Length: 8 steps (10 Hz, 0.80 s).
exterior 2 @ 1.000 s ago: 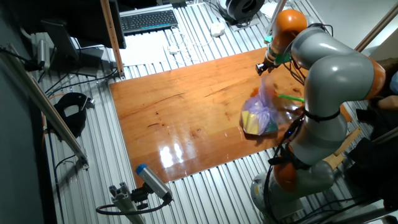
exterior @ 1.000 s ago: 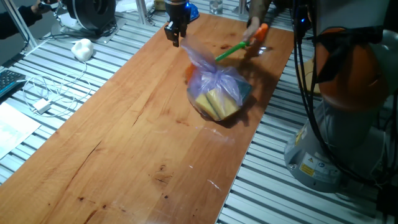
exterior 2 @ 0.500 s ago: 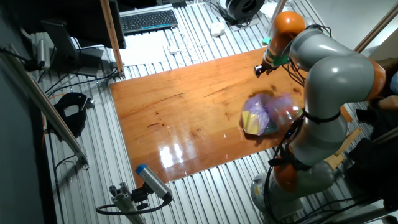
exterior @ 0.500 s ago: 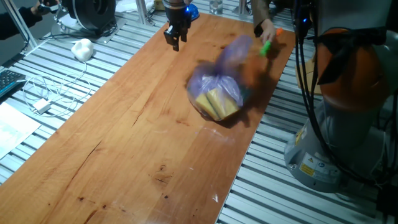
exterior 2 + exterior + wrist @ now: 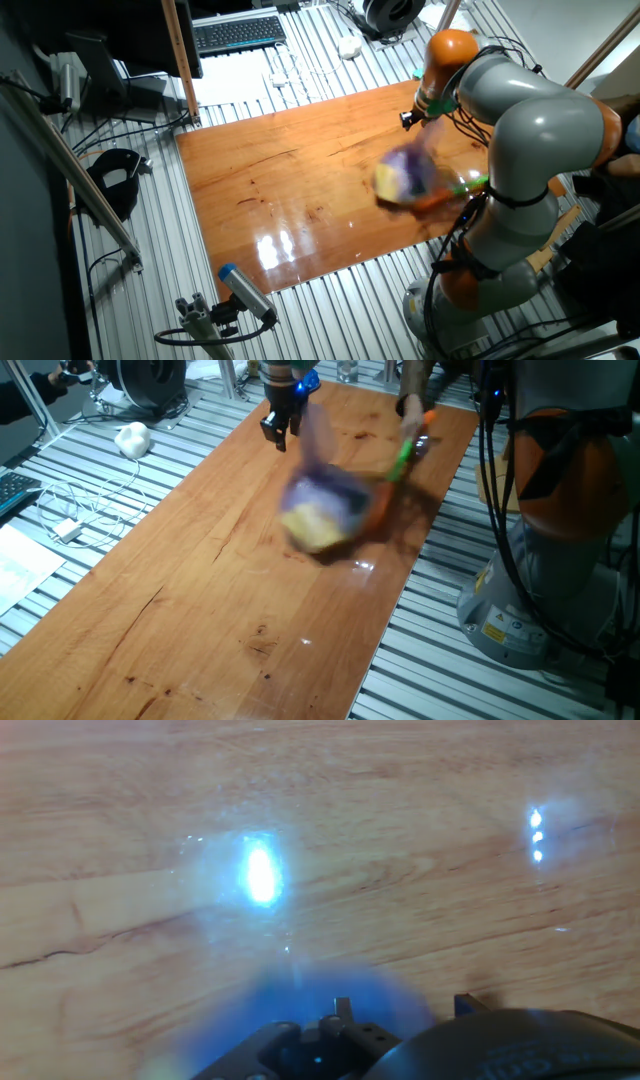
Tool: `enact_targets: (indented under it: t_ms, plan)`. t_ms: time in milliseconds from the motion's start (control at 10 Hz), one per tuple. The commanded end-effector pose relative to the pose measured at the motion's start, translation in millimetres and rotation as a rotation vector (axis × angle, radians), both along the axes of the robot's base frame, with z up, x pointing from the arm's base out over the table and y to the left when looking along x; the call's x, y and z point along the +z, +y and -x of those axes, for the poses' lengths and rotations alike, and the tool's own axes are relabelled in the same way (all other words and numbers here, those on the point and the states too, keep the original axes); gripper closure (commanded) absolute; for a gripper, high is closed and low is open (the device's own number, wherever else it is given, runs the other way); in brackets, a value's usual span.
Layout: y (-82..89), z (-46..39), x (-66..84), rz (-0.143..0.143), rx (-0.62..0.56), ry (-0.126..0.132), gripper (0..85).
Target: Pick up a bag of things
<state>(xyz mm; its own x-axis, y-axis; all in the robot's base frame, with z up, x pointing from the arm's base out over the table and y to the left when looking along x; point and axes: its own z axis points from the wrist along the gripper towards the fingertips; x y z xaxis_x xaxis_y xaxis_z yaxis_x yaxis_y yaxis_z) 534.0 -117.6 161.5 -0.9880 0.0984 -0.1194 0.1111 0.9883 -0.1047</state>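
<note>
The lilac plastic bag (image 5: 320,515) with yellow items inside lies on the wooden table (image 5: 200,590), motion-blurred, near the table's middle; it also shows in the other fixed view (image 5: 405,178). An orange toy shovel (image 5: 378,508) with a green handle (image 5: 402,458), held by a person's hand (image 5: 410,405), presses against its right side. My gripper (image 5: 275,432) hangs above the far end of the table, left of and behind the bag, apart from it, open and empty. In the hand view only bare wood and a blue blur show.
A blue-and-white packet (image 5: 308,378) lies at the far table edge behind the gripper. My arm's base (image 5: 560,510) stands right of the table. Cables and a white object (image 5: 132,437) lie on the slatted floor at the left.
The bag has slid left toward the table's middle, pushed by the shovel, which came down against it. My gripper has shifted slightly toward the front and stayed above the far end.
</note>
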Motion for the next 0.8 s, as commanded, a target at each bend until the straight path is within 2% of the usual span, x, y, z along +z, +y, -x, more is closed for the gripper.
enact_targets:
  t_ms: [0,100,200,300,500,700]
  plan:
    - [-0.4,-1.7,0.4,0.002,0.001,-0.016,34.0]
    - [0.4,-9.2,2.4,-0.014,-0.009,-0.04,34.0]
    - [4.6,-18.6,4.5,-0.028,-0.036,-0.049,17.0]
    - [11.6,-29.3,7.8,-0.012,-0.056,-0.045,17.0]
    - [26.4,-45.3,12.2,-0.012,-0.085,-0.032,17.0]
    - [34.9,-51.4,12.0,-0.015,-0.099,-0.033,17.0]
